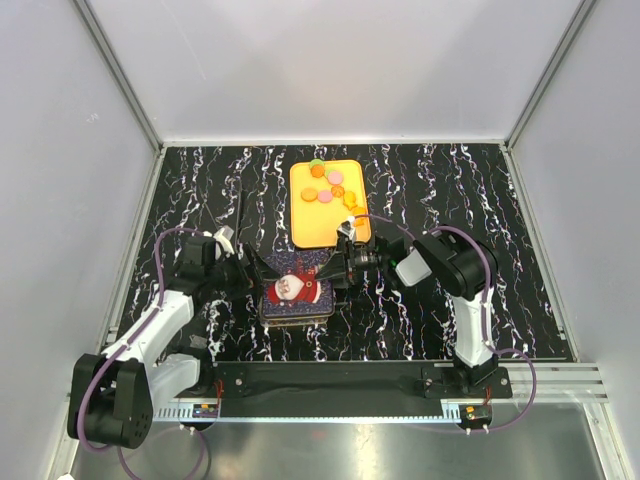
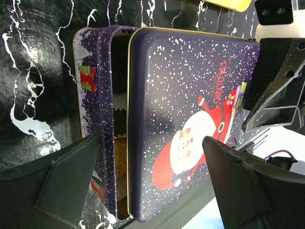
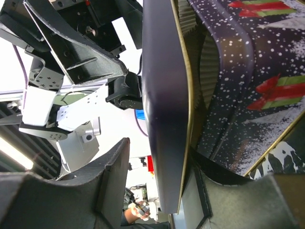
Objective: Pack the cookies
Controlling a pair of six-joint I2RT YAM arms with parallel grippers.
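Several round cookies [image 1: 333,185], orange, pink and green, lie on a yellow tray [image 1: 318,225] behind the tin. The dark blue Christmas tin [image 2: 97,95] stands at the near middle, its Santa lid [image 2: 190,109] resting askew over it, so a strip of the inside shows at one side. My left gripper [image 2: 151,140] is wide open, one finger over the lid, the other beside the tin, touching nothing. My right gripper [image 3: 159,152] straddles the lid's edge [image 3: 164,95]: one finger sits under the rim, the other stands clear of it, so the jaws are open.
White paper cups [image 3: 202,62] show inside the tin under the lid. Grey walls enclose the black marbled table [image 1: 480,200] on three sides. The two arms face each other closely across the tin [image 1: 295,300].
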